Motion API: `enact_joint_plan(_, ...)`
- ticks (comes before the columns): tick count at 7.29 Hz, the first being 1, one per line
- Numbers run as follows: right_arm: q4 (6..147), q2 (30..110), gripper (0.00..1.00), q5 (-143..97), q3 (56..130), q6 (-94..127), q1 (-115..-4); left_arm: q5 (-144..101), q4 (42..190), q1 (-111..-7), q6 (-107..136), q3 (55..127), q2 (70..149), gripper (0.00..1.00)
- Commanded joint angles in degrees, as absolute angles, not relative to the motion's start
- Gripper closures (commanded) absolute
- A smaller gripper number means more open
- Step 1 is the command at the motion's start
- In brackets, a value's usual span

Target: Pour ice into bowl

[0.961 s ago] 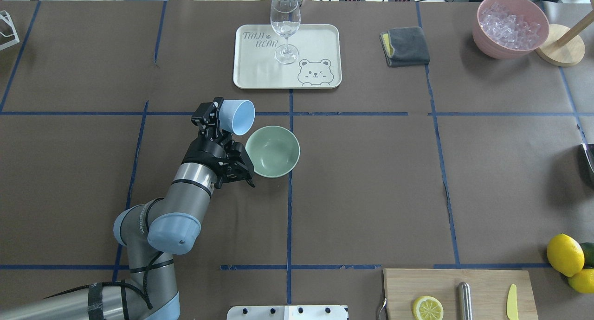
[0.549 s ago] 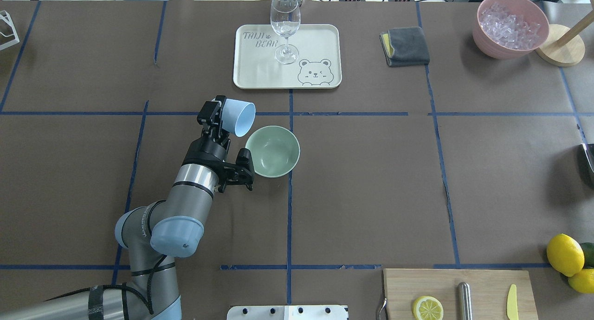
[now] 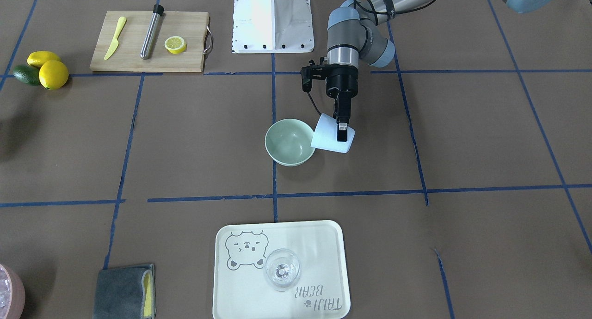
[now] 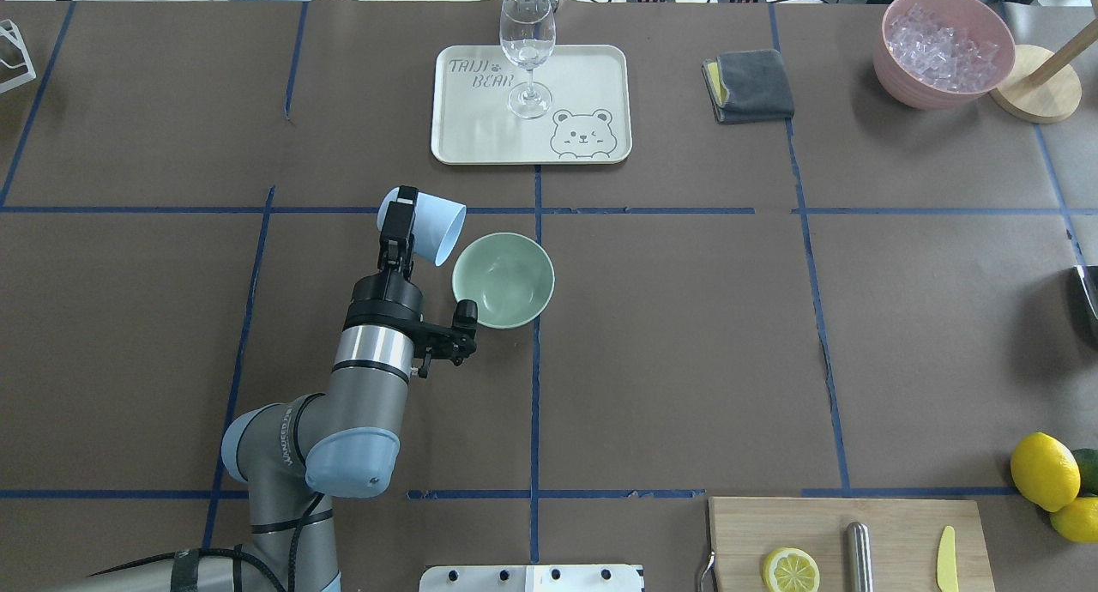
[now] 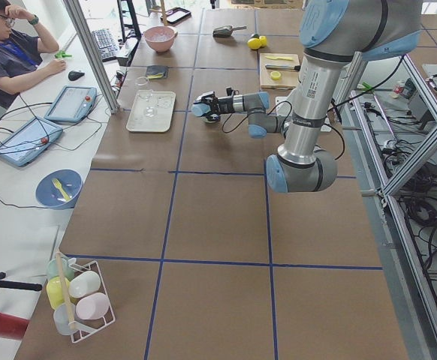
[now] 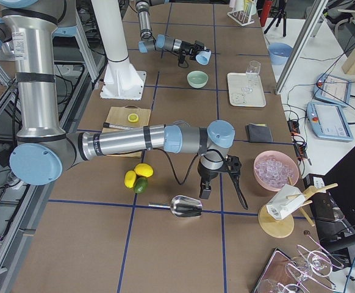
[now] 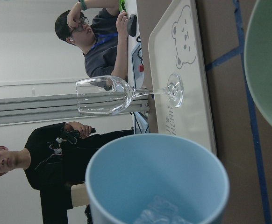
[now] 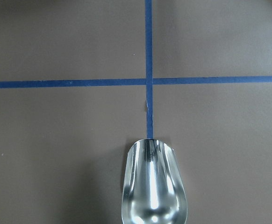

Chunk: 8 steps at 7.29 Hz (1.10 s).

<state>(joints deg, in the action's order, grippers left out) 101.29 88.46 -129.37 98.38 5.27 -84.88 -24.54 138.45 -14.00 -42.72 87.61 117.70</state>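
Note:
My left gripper [image 4: 407, 222] is shut on a light blue cup [image 4: 431, 226], held tipped on its side with its mouth towards the bowl. The mint-green bowl [image 4: 503, 280] stands on the table just right of the cup, and its inside looks bare. From the front, the cup [image 3: 329, 138] nearly touches the bowl [image 3: 289, 142] at its rim. The left wrist view looks into the cup [image 7: 157, 175], where a few clear pieces of ice [image 7: 157, 212] lie at the bottom. My right gripper [image 6: 203, 190] hangs over a metal scoop far to the right, and I cannot tell its state.
A cream tray [image 4: 583, 77] with a wine glass [image 4: 527, 50] sits behind the bowl. A grey cloth [image 4: 749, 85] and a pink container [image 4: 942, 47] of whitish pieces are at the back right. A cutting board [image 4: 892, 523] and lemons [image 4: 1044, 470] are at the front right. A metal scoop [image 8: 153, 186] lies under the right wrist.
The left wrist has rolled, tipping the blue cup further onto its side towards the bowl. The arm's elbow shifted slightly right. The bowl has not moved.

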Motion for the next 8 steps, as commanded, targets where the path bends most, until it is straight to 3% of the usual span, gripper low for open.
enact_joint_plan(1, 101.3, 88.5, 0.0, -129.4, 98.0, 5.3, -85.1, -21.2, 137.2, -12.2, -44.5, 87.4, 117.9, 1.0)
enact_joint_plan(8, 101.3, 88.7, 0.0, -129.5, 98.0, 5.4, -85.4, -17.8, 136.2, -11.2, -47.5, 87.3, 118.3, 1.0)
